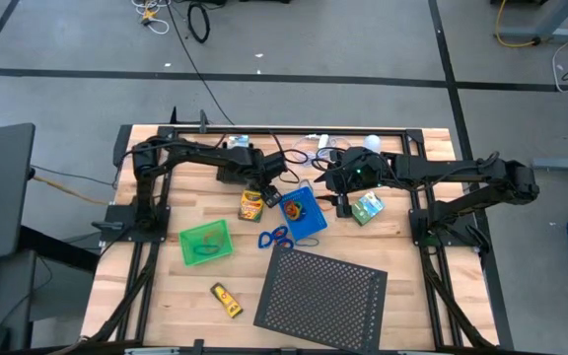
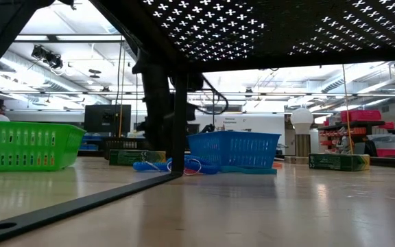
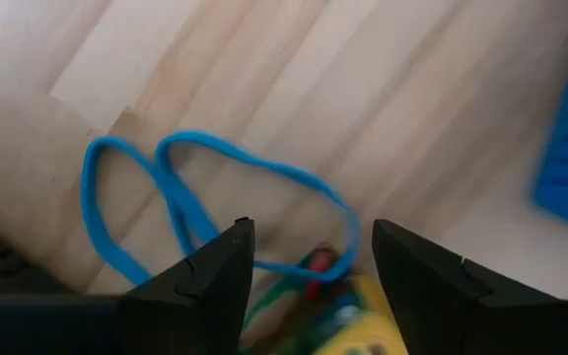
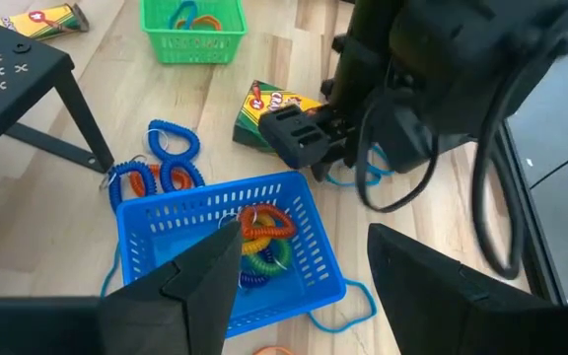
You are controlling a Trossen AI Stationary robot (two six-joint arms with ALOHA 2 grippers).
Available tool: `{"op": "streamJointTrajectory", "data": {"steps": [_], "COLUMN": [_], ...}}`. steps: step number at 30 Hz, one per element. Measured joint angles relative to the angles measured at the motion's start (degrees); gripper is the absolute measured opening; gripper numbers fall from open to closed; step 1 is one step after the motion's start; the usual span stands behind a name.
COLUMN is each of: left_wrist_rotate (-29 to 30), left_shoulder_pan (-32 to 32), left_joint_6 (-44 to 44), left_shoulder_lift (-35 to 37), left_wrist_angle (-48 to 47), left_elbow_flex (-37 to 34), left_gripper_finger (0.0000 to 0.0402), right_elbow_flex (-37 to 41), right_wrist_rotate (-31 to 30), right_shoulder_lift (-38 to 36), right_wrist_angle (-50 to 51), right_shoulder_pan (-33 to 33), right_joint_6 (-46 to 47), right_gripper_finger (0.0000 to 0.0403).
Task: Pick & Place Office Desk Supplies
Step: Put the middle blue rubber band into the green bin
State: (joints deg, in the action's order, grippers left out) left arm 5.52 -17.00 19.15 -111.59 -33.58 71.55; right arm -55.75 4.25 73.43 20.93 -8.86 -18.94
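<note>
The left hand [image 3: 309,271] hangs low over the counter [image 3: 383,89] with its fingers spread and nothing clamped between them. Directly beneath the gap lie the corner of the crayon box [image 3: 348,320] and the near end of a blue cord loop [image 3: 180,202]. The cord's long axis runs from the gap toward the left of the left wrist frame. In my judgement the coming move turns on this: the cord and box corner sit straight below the left hand, so a short descent would reach them.

In the high view the left hand [image 1: 267,194] stands at frame centre, just beside the crayon box [image 1: 251,205] and the blue tray [image 1: 304,212]. The right hand [image 1: 343,202] waits released, right of that tray near a small green-white box [image 1: 368,208], farther from the cord. The green tray [image 1: 206,243] sits lower left.
</note>
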Motion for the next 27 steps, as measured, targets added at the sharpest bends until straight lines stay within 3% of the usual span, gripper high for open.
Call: {"op": "streamJointTrajectory", "data": {"steps": [9, 12, 18, 27], "left_wrist_rotate": [-0.66, -0.63, -1.26, 5.18], "left_shoulder_pan": [-0.6, -0.71, -0.51, 1.85], "left_joint_6": [-3.12, -3.67, -6.24, -9.42], "left_shoulder_lift": [-1.72, -1.82, -1.92, -1.08], "left_wrist_angle": [0.6, 1.05, 2.25, 2.13], "left_elbow_flex": [0.2, 0.16, 0.15, 1.92], "left_gripper_finger": [0.0202, 0.0165, 0.0018, 0.0005], "right_elbow_flex": [0.0, 0.0, 0.0, 0.0], "right_wrist_rotate": [-0.15, -0.15, -0.12, 0.04], "right_shoulder_lift": [0.0, 0.0, 0.0, 0.0], "right_wrist_angle": [-0.43, -0.46, -0.5, -0.44], "right_shoulder_pan": [-0.07, -0.07, -0.07, -0.07], "right_joint_6": [0.0, 0.0, -0.17, -0.42], "right_gripper_finger": [0.0228, 0.0228, 0.0228, 0.0228]}}
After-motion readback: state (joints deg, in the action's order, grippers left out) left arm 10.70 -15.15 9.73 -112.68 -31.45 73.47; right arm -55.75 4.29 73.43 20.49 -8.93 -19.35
